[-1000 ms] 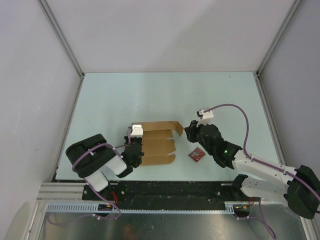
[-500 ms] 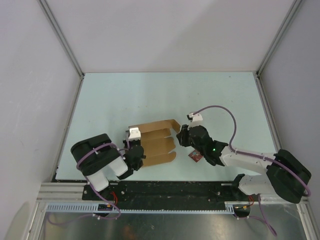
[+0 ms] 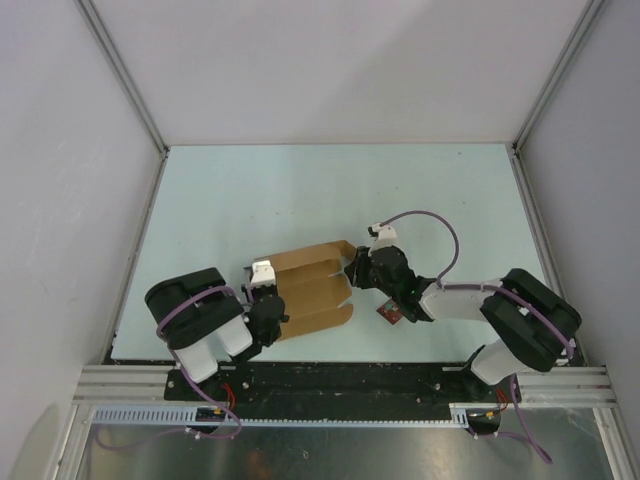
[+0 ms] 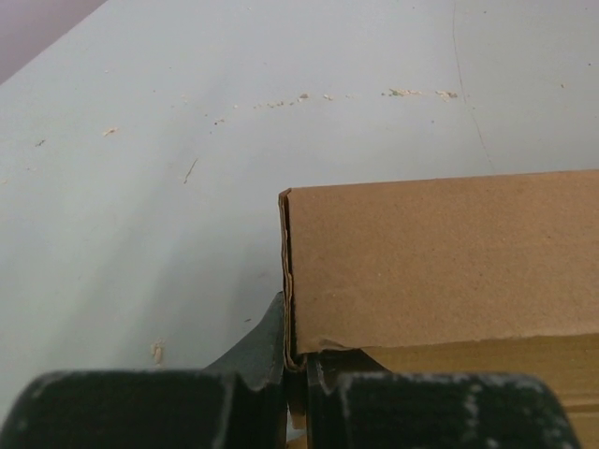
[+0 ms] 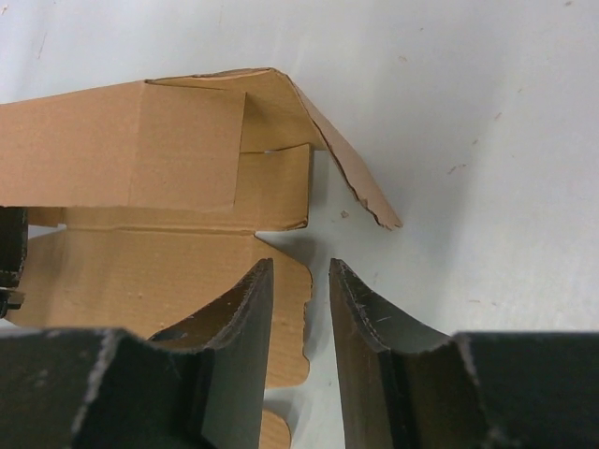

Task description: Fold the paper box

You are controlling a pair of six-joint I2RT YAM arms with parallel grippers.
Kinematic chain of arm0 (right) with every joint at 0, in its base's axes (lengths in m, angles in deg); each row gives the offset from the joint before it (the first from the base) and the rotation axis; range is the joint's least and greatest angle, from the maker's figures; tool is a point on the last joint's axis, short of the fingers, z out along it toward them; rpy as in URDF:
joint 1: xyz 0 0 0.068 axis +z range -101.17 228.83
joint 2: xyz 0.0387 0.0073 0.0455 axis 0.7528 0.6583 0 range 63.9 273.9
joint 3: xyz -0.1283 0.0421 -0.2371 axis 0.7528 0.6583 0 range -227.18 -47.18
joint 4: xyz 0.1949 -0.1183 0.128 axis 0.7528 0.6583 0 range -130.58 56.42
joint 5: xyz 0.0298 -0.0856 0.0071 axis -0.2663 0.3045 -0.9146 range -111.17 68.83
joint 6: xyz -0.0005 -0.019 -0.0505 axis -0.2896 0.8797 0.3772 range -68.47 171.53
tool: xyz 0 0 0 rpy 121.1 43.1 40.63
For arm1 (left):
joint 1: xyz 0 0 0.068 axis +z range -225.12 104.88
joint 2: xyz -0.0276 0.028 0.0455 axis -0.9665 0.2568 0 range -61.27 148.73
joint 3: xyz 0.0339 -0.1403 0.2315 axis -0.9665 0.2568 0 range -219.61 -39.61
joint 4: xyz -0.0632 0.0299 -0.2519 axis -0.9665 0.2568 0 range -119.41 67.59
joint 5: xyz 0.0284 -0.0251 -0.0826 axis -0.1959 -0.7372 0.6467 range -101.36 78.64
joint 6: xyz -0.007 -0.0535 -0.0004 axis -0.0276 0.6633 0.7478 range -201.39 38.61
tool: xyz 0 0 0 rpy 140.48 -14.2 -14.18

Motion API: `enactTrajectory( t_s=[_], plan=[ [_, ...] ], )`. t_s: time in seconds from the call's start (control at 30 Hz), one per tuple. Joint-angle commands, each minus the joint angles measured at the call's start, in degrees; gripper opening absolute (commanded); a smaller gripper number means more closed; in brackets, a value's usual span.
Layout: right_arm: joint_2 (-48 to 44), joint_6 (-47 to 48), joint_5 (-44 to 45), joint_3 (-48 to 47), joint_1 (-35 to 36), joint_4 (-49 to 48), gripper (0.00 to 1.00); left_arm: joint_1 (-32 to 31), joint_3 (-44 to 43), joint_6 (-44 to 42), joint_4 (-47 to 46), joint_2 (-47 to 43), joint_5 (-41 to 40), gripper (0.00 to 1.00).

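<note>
The paper box (image 3: 310,290) is a brown cardboard sheet lying partly folded on the table, its far long wall raised. My left gripper (image 3: 266,292) is at the box's left end, shut on the upright wall's corner edge (image 4: 292,281). In the left wrist view that wall (image 4: 440,262) fills the right side. My right gripper (image 3: 356,270) is at the box's right end, open. In the right wrist view its fingers (image 5: 299,281) straddle the scalloped edge of a flat flap (image 5: 140,271), not pinching it. The raised wall (image 5: 122,150) and a bent end tab (image 5: 346,173) lie just beyond.
A small dark red square (image 3: 390,313) lies on the table just under the right forearm, to the right of the box. Grey enclosure walls (image 3: 60,200) stand around the pale table (image 3: 330,190). The arm bases sit along the near rail (image 3: 340,385).
My right arm has swung left and low to the box's right end, and its jaws have opened a little. The box has turned slightly, with the left gripper still holding it.
</note>
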Motion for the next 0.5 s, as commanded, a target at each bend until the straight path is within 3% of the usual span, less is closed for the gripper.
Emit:
enactTrajectory(
  t_s=[0.0,0.47],
  plan=[
    [4.1,-1.3,-3.1,-1.8,-1.1,-9.5,0.35,-0.4,1.2,1.9,-19.9,0.4,0.0,0.0],
    [10.0,-3.4,-4.4,-1.9,-2.9,-15.8,0.33,-0.4,2.1,2.8,-19.9,0.3,-0.1,0.0]
  ],
)
